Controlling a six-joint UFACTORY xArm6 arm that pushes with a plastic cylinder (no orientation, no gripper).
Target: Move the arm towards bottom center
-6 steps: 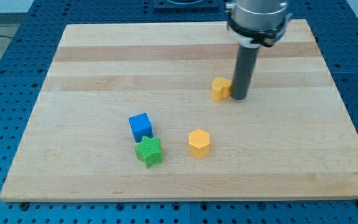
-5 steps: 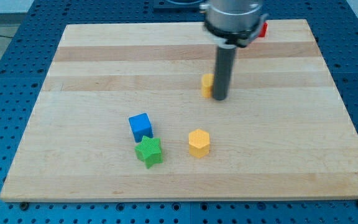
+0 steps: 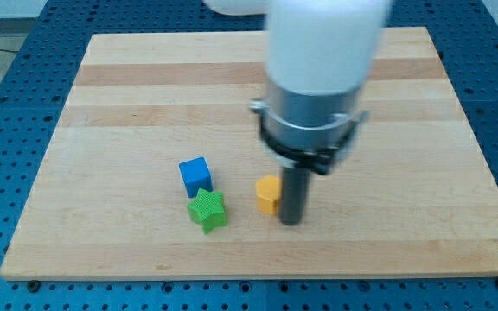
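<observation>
One blue cube [image 3: 195,175], one green star [image 3: 207,211], one yellow block [image 3: 268,194]

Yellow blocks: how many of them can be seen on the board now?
1. The yellow block lies at bottom centre, just on the view's left of my tip, right of the green star block. The arm covers much board, so another may be hidden.

Bright, even overhead light, faint soft shadows, motion-blurred arm [image 3: 318,78], sharp board [image 3: 145,104].

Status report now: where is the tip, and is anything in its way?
My tip down on board, bottom center. Yellow block touching its left side. Nothing ahead.
</observation>
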